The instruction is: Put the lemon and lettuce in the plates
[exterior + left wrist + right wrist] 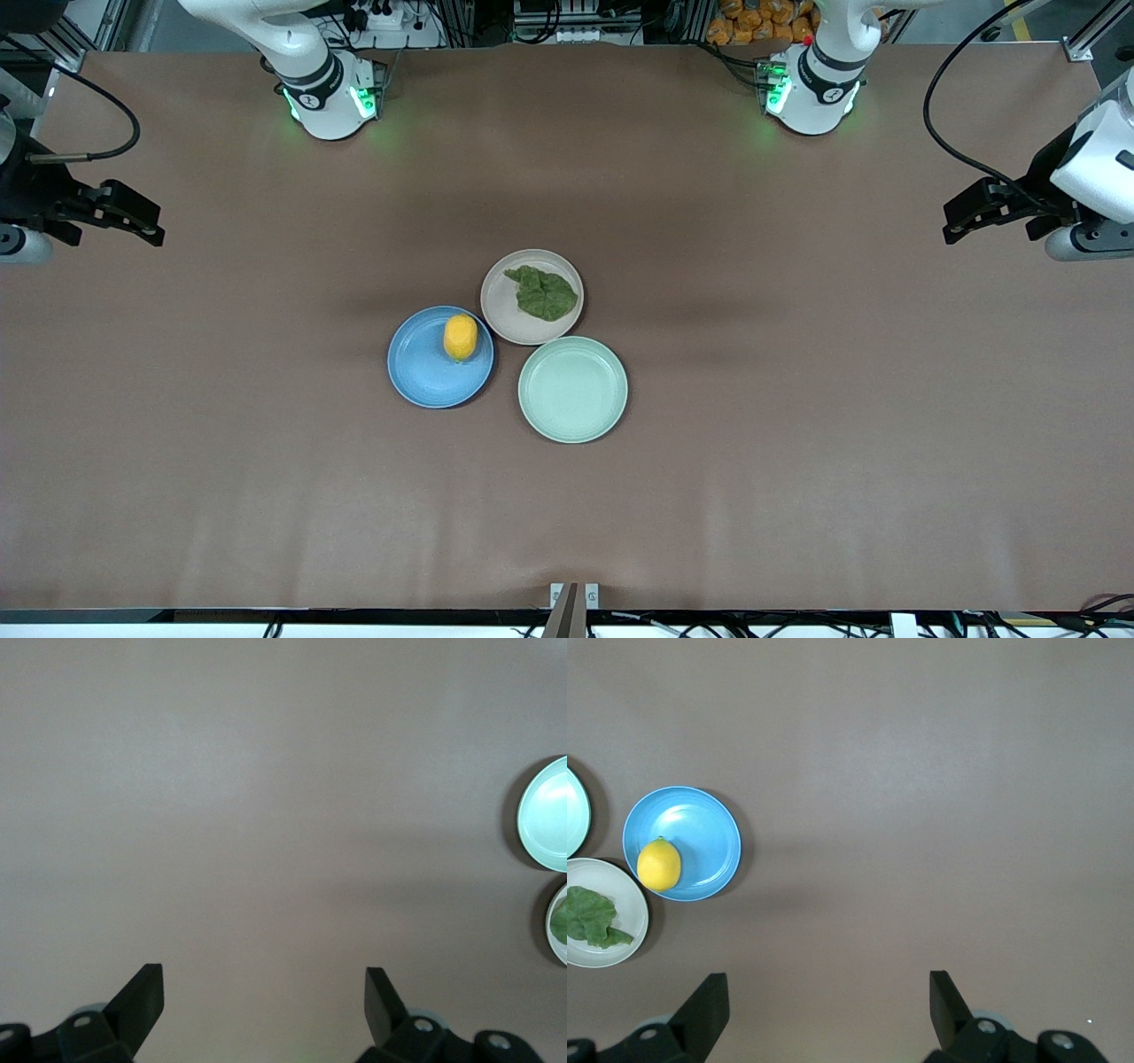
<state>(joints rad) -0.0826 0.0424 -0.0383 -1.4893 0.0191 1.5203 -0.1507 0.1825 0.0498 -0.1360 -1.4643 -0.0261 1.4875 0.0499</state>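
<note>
The lemon [460,338] lies in the blue plate [423,377], at the edge beside the beige-pink plate [501,312]. The lettuce [543,293] lies in the beige-pink plate. My right gripper [149,227] waits open and empty over the bare table at the right arm's end. My left gripper [955,221] waits open and empty over the left arm's end. The right wrist view shows the gripper [828,985], the lemon [659,865], the blue plate [702,827], the lettuce [592,917] and the beige-pink plate [622,881]. The left wrist view shows the gripper [263,981] over bare table and the beige-pink plate's edge [553,943].
A pale mint-green plate [572,388] stands empty, touching only the beige-pink plate and nearest to the front camera; it also shows in the left wrist view [547,813] and in the right wrist view [572,811]. The brown table [797,399] spreads wide around the plates.
</note>
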